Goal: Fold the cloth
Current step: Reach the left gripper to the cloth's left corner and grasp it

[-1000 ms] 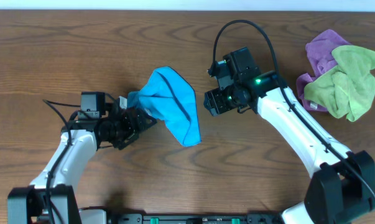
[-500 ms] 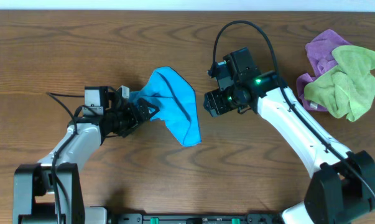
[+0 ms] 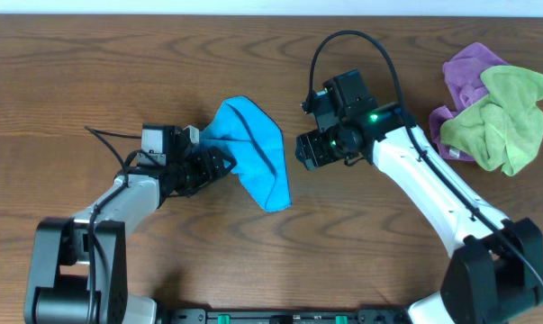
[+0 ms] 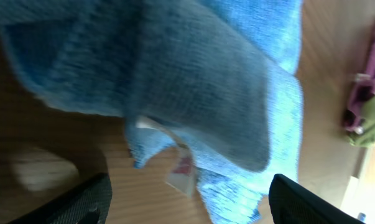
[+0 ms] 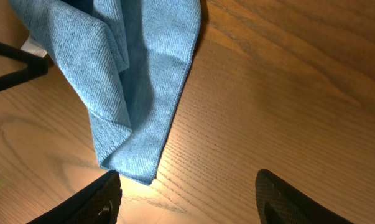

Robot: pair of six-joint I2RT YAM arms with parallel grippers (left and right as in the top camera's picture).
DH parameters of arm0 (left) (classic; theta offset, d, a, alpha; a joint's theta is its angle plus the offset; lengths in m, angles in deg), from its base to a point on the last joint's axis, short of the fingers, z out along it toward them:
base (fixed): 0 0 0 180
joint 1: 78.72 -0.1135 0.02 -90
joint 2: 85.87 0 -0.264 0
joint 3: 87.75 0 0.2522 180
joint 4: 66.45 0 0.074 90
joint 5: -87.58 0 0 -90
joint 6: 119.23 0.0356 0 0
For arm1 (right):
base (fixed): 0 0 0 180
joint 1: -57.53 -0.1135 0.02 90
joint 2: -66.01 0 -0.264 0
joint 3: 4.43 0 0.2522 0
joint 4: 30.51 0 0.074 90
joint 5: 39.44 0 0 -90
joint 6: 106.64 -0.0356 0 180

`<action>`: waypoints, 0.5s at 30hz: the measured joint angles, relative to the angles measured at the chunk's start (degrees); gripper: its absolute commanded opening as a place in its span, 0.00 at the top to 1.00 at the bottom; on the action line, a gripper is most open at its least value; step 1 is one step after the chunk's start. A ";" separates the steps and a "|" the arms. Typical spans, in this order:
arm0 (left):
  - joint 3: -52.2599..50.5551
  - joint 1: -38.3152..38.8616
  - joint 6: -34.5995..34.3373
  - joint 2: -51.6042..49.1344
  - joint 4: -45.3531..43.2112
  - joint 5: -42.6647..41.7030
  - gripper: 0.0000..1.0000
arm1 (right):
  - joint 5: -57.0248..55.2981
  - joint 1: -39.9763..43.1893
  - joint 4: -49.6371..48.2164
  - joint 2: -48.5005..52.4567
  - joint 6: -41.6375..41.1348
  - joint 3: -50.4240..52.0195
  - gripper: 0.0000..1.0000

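The blue cloth (image 3: 253, 148) lies partly folded at the table's middle, tapering to a corner at the near right. It fills the left wrist view (image 4: 224, 93), with a white tag (image 4: 181, 168) at its edge, and shows in the right wrist view (image 5: 131, 74). My left gripper (image 3: 215, 164) is open at the cloth's left edge, its jaws wide apart with cloth (image 4: 187, 211) between them. My right gripper (image 3: 305, 148) is open and empty, just right of the cloth over bare wood (image 5: 187, 196).
A crumpled purple cloth (image 3: 465, 76) and a green cloth (image 3: 505, 121) lie piled at the back right of the table, and show at the right edge of the left wrist view (image 4: 367, 118). The wooden table (image 3: 91, 72) lies bare on the left.
My left arm has moved right and back along the table, closer in against the cloth's left edge. The cloth and the right arm have stayed put.
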 measured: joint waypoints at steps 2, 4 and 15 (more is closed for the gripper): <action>0.00 0.00 -0.02 -0.44 -0.22 1.03 0.17 | 0.00 0.00 0.02 0.00 -0.11 0.00 0.31; 0.11 0.17 -0.04 -0.48 -0.57 1.75 0.17 | 0.00 0.00 0.11 0.00 -0.20 0.00 0.31; 0.31 3.39 -1.79 -0.70 -2.69 7.30 0.28 | 0.26 0.00 0.24 0.00 -0.66 0.00 0.30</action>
